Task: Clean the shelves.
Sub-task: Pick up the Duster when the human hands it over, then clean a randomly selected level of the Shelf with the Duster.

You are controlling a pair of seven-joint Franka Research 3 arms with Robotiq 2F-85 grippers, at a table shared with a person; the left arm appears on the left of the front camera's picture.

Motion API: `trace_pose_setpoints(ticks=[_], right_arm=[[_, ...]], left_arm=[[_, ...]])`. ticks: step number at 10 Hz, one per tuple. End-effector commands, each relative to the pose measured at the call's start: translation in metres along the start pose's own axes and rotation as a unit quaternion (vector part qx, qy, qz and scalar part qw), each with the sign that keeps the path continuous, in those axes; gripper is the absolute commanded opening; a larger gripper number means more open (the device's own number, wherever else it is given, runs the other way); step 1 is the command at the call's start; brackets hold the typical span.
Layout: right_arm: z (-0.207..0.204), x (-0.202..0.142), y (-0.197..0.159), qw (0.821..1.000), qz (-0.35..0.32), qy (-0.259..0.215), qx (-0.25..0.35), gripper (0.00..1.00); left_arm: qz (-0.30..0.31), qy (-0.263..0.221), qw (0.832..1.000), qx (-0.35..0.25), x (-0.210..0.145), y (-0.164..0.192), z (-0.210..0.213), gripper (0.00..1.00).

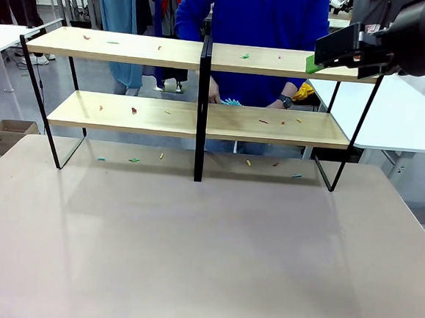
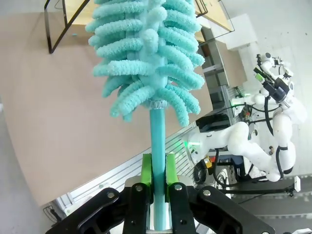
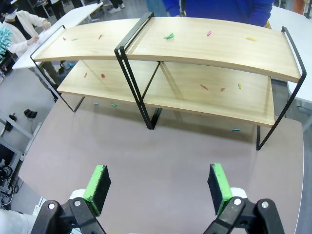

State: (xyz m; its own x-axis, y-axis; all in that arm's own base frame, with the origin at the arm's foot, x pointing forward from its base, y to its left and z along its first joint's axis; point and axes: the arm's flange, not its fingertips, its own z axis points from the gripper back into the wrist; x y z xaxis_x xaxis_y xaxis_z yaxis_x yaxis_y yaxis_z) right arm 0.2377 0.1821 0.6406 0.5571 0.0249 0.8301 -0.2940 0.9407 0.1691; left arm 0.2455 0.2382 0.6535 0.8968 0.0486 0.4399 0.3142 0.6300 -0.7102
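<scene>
Tabletop point(image 1: 204, 261): we see a broad beige surface, bare from its near edge up to the rack's feet. The front view gives us this open room in full, while the right wrist view shows a narrower strip of it below the rack.
Shelves point(image 1: 133, 48): they stand across the far part of the tabletop, two long light-wood boards in a thin black frame with a black post at the middle. From the front we see the boards from above at a shallow angle, and the right wrist view looks down on both board tops. In the left wrist view a frame corner sits at the top edge.
Person point(image 1: 260, 23): in a blue top, standing just behind the shelves at the middle. One hand is down behind the lower board with something teal and tufted beside it; we cannot tell what it is.
Right gripper point(image 3: 158, 187): its fingers are spread wide and hold nothing, and it is raised above the tabletop facing the shelves. In the front view it hangs at the right end of the top board with a green pad near the board's edge; we cannot tell whether it touches.
Duster point(image 2: 146, 63): teal, its fluffy head pointing away from the wrist, over the tabletop near its edge.
Left gripper point(image 2: 158, 178): its pads are closed tight on the duster's teal handle.
Scraps point(image 1: 245, 56): small coloured bits lie scattered on both boards and on the tabletop under the rack.
</scene>
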Motion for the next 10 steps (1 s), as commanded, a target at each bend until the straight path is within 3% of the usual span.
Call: trace_pose_setpoints(ticks=[1, 10], right_arm=[[-0.0004, 0.0003, 0.0002, 1.000, -0.001, -0.001, -0.001, 1.00], [-0.0004, 0.0003, 0.0002, 1.000, -0.001, -0.001, -0.001, 1.00]], left_arm=[[0.002, 0.004, 1.000, 0.003, -0.0007, -0.0027, 0.0034, 0.01], [0.002, 0.004, 1.000, 0.003, -0.0007, -0.0027, 0.0034, 0.01]])
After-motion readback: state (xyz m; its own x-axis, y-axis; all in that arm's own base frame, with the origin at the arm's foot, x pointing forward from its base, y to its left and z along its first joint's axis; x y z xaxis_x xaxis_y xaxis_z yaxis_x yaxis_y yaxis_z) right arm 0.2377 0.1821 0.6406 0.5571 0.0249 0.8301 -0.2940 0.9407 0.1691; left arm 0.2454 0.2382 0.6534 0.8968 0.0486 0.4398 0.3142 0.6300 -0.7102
